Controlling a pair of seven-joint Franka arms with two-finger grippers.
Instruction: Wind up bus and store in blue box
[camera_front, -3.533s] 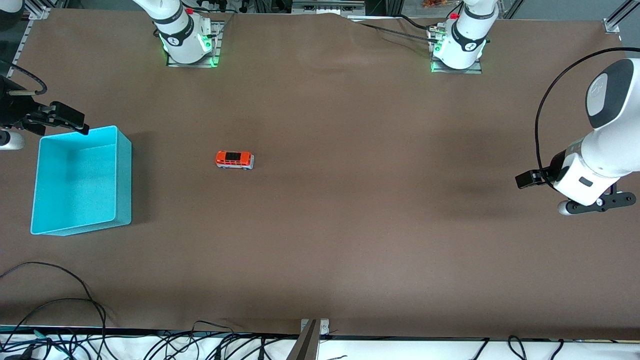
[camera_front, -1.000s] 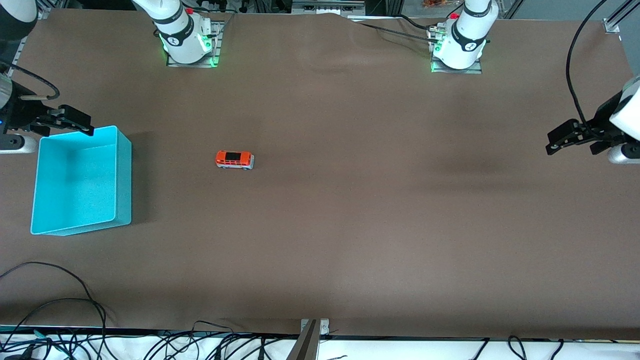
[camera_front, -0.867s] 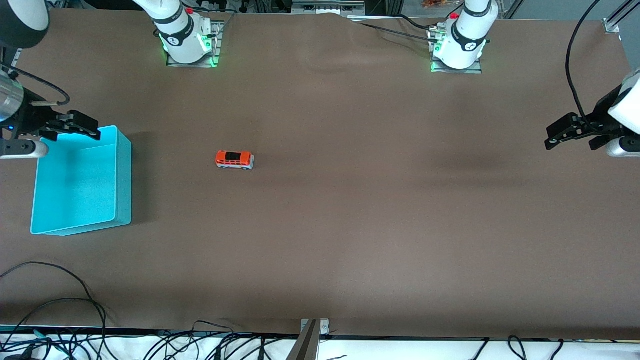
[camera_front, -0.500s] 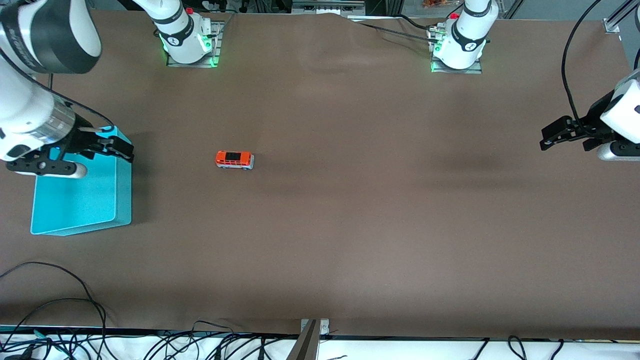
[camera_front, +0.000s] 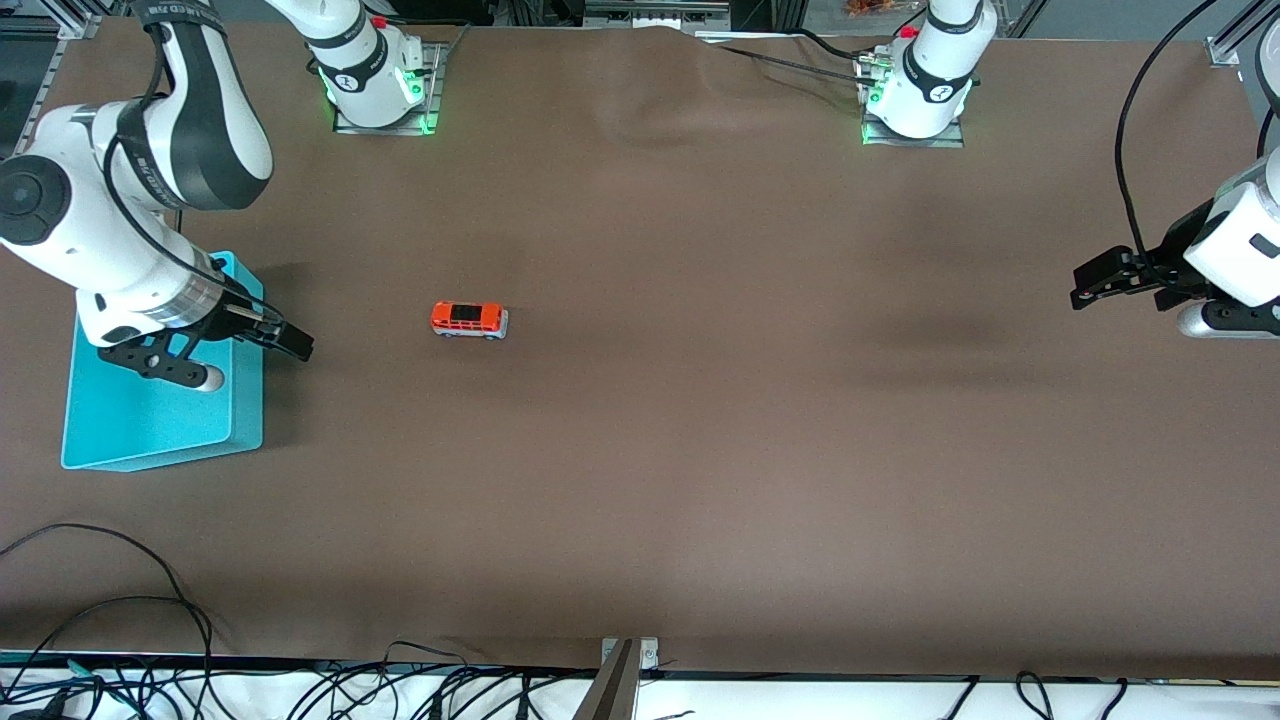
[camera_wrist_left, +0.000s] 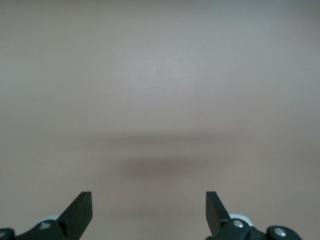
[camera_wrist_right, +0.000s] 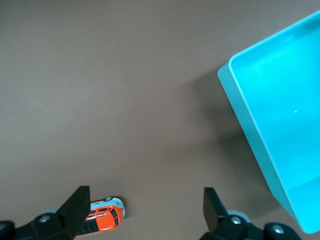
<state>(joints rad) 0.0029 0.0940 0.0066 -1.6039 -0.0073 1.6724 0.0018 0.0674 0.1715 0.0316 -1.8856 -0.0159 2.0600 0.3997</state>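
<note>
1. The bus (camera_front: 469, 320) sits on its wheels on the bare brown table (camera_front: 700, 400), side-on to the front camera, well apart from the blue box (camera_front: 150, 420) and toward the right arm's end. Nothing is touching it, so I judge that neither winding nor storing has begun.

2. My right gripper (camera_front: 285, 340) hangs over the table just beside the box wall that faces the bus, jaws spread wide and empty. In the right wrist view the bus (camera_wrist_right: 102, 217) shows only partly, tucked at the frame edge by one finger (camera_wrist_right: 77, 205). If I descend from here I could land a fingertip on the roof instead of straddling the body.

3. The toy is small and on free wheels. A one-sided touch would likely roll or spin it away, and I would then be chasing it.

4. Winding is my main worry. If I press too lightly the wheels may skid on the cloth; too hard and the toy may tip or pop out of the jaws.

5. Once wound, a loose grip or an early release could send it running off across the table.

6. The box wall is close to my right wrist. A careless swing could clip the thin wall and shove the box.

7. My left gripper (camera_front: 1090, 285) waits over the left arm's end of the table, jaws wide, holding nothing.
</note>
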